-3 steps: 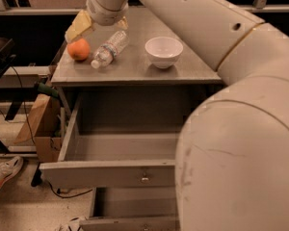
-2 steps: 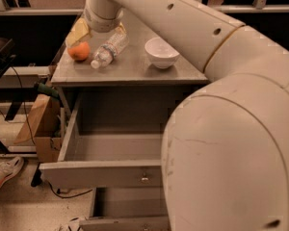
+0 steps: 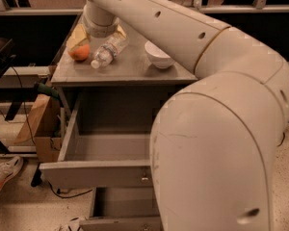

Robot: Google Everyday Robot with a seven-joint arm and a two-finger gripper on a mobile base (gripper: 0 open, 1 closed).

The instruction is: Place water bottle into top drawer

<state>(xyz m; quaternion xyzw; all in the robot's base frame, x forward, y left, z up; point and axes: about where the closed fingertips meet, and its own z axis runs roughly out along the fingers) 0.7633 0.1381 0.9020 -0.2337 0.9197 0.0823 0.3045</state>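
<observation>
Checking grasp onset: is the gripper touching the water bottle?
Cannot tell. In the camera view the gripper hangs over the far end of the water bottle lying on the cabinet top; its wrist hides where they would meet.

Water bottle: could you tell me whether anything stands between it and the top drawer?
Nothing visible does. The hand hovers over the water bottle lying on the cabinet top; the top drawer below stands open, though the arm hides its right part.
</observation>
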